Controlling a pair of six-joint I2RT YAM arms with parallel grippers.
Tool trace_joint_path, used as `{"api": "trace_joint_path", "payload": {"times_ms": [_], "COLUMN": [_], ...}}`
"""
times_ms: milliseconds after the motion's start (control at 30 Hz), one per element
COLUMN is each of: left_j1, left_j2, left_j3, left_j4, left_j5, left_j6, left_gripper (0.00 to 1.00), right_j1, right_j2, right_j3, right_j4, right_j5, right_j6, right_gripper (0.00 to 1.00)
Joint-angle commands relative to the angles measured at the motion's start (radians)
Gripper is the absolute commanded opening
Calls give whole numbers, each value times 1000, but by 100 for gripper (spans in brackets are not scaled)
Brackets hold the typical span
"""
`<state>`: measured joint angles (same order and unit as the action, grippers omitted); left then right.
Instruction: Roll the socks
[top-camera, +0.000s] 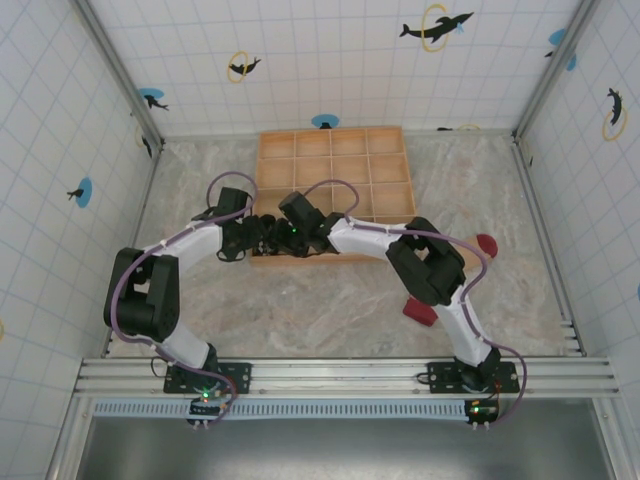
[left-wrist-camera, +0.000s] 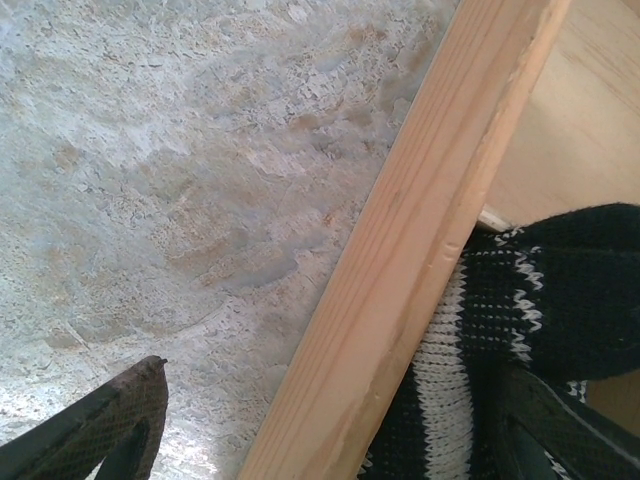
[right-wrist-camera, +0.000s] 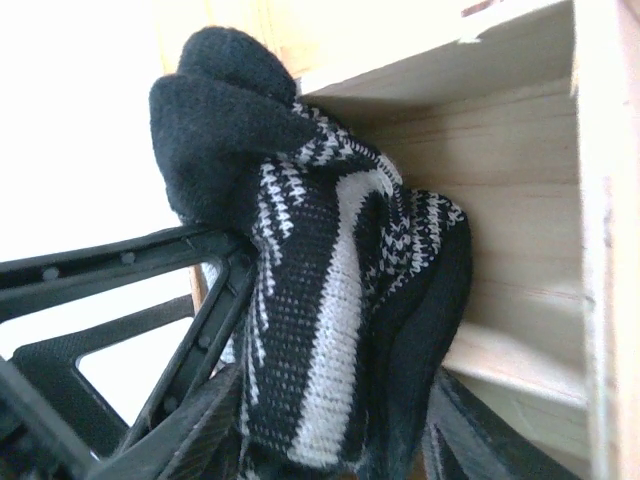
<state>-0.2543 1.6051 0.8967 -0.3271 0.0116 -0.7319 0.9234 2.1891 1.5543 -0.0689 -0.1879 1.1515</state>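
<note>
The black-and-white striped sock (right-wrist-camera: 330, 300) is bunched up in a front-left compartment of the wooden tray (top-camera: 262, 160). My right gripper (right-wrist-camera: 335, 440) is half open around that sock, one finger on each side of the bundle. My left gripper (left-wrist-camera: 340, 440) stands open astride the tray's left wall (left-wrist-camera: 420, 250). One of its fingers (left-wrist-camera: 120, 425) is outside over the table; the other touches the striped sock (left-wrist-camera: 560, 290) inside. Both grippers, left (top-camera: 262, 236) and right (top-camera: 290, 238), meet at the tray's front-left corner. The tan sock shows its dark red ends (top-camera: 419, 312) beside the right arm.
The tray has several square compartments and lies at the back middle of the marbled table (top-camera: 300, 300). Tiled walls close in the sides and back. A metal rail (top-camera: 330, 370) runs along the near edge by the arm bases.
</note>
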Motion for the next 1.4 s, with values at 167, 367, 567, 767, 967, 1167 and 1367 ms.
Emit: {"api": "trace_joint_path", "payload": {"times_ms": [167, 367, 567, 767, 967, 1167, 1367], "left_j1": [-7, -9, -19, -32, -80, -200, -318], "left_j2": [11, -23, -89, -114, -150, -212, -285], "left_j3": [-3, -4, 6, 22, 71, 127, 107], "left_j4": [-73, -74, -97, -135, -194, -235, -254], "left_j5": [9, 26, 18, 17, -10, -56, -87], "left_j6": [46, 94, 123, 128, 120, 86, 12], "left_gripper": [82, 83, 84, 85, 88, 98, 97], "right_j1": [60, 100, 112, 83, 17, -88, -195], "right_j2": [-113, -278, -409, -609, -844, -1070, -1269], "right_j3": [-106, -193, -237, -417, -591, -750, -929], "right_j4": [49, 96, 7, -53, -184, -393, -557], "right_j5": [33, 167, 249, 326, 398, 459, 512], "right_j6": [-112, -234, -322, -344, -351, -311, -258], "right_gripper": [55, 63, 69, 74, 79, 78, 74]}}
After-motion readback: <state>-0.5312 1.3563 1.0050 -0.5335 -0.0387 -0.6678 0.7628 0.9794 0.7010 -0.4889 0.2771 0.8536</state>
